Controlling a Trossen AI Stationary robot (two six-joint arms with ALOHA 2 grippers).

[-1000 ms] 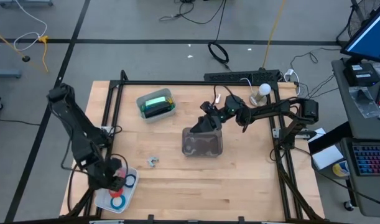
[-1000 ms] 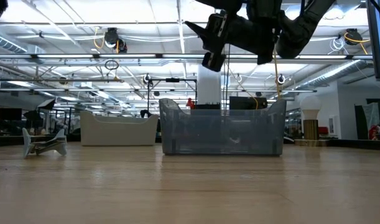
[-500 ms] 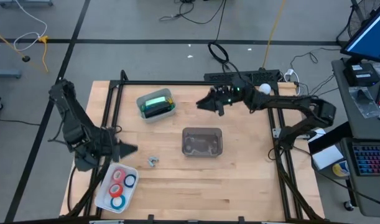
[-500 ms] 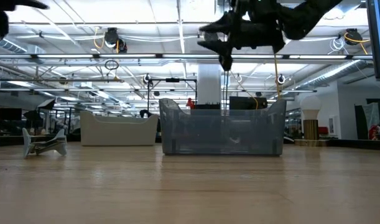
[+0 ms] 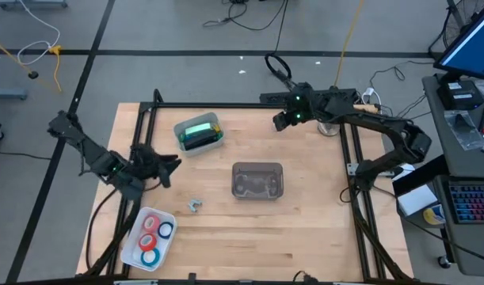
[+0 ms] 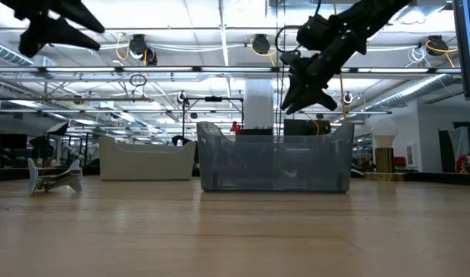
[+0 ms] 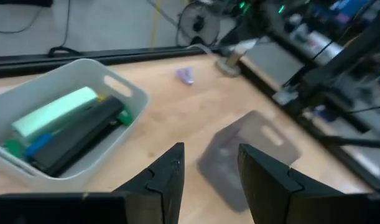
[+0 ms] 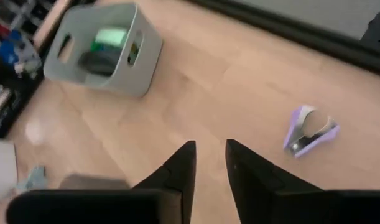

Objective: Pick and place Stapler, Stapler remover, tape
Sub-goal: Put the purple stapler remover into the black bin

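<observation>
Wooden tabletop (image 5: 305,229), black frame rails along its edges. Clear smoky plastic bin (image 5: 257,180) near centre. Pale grey handled bin (image 5: 214,123) toward far left. White tray (image 5: 129,247) at near left corner.

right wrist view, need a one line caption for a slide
Right gripper hovers empty, fingers slightly apart, above the wooden table, with a purple staple remover and a grey bin holding the stapler ahead.

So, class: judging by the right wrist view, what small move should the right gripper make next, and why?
Probably shift the right gripper over the purple staple remover, then lower: it lies loose on the table, off to one side of the gripper, which holds nothing.
</observation>
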